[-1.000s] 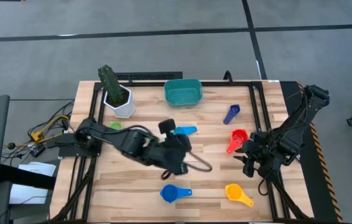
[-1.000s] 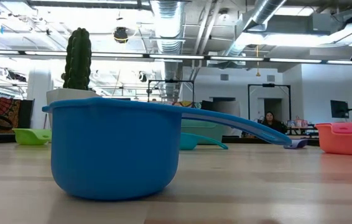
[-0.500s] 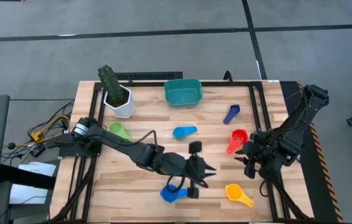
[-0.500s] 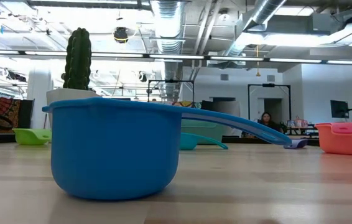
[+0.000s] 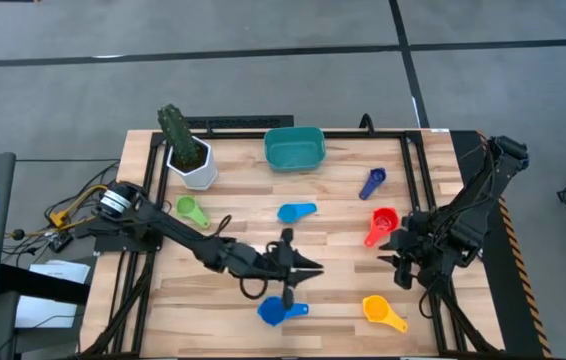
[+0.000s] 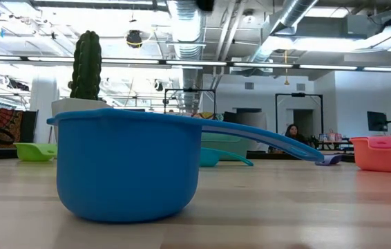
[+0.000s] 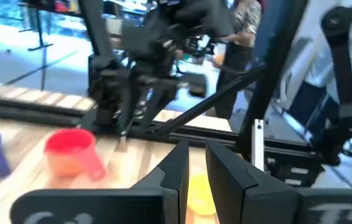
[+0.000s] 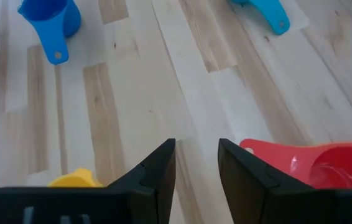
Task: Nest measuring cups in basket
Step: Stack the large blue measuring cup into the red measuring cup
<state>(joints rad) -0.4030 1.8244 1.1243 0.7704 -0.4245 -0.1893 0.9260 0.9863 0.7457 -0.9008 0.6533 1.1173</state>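
Hovering high by the blue measuring cup (image 5: 272, 311) near the table's front edge, my left gripper (image 5: 303, 268) had its fingers narrowed to a slim gap, empty. I judged the cup light, stiff and slick, best pinched by its flat handle. Farther off lay the light-blue cup (image 5: 296, 211), then the basket (image 5: 294, 148) beside the potted cactus (image 5: 185, 147). My right gripper (image 5: 400, 262) waited slightly parted by the red cup (image 5: 382, 224).

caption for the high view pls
Left gripper hovers high by the blue measuring cup; teal basket sits empty.
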